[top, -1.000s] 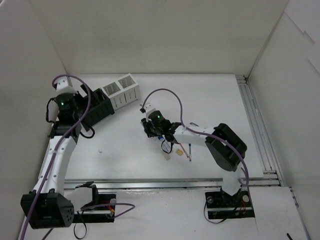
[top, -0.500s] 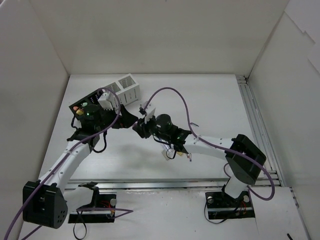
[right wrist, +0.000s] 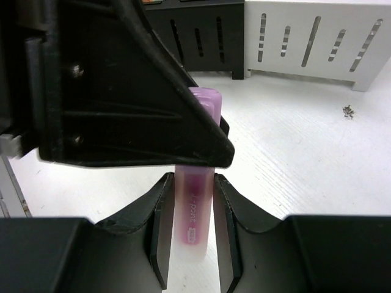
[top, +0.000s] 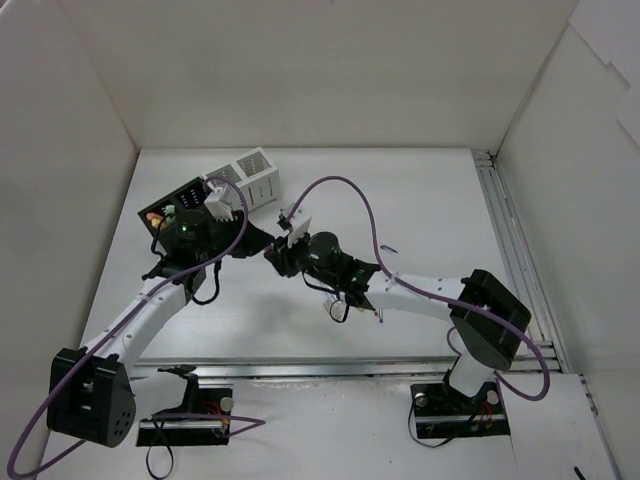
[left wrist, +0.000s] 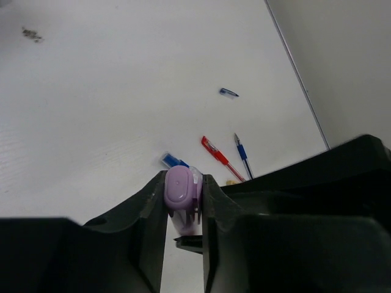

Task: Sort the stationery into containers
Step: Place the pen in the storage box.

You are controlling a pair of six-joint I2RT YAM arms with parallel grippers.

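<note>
The pink highlighter [right wrist: 194, 220] is a stubby, pale tube with a lilac cap. The right gripper [right wrist: 190, 183] is clamped narrowly on its body, and the left gripper [left wrist: 182, 180] pinches its cap from the other end. Beyond the right fingers stand the black container [right wrist: 195, 36] and the white container [right wrist: 311, 39].

Right wrist view: the left gripper [right wrist: 211, 143] hides the pink highlighter's [right wrist: 194, 213] upper half; the white organiser [right wrist: 317, 36] and black organiser [right wrist: 201, 30] are cut off at the top edge.
</note>
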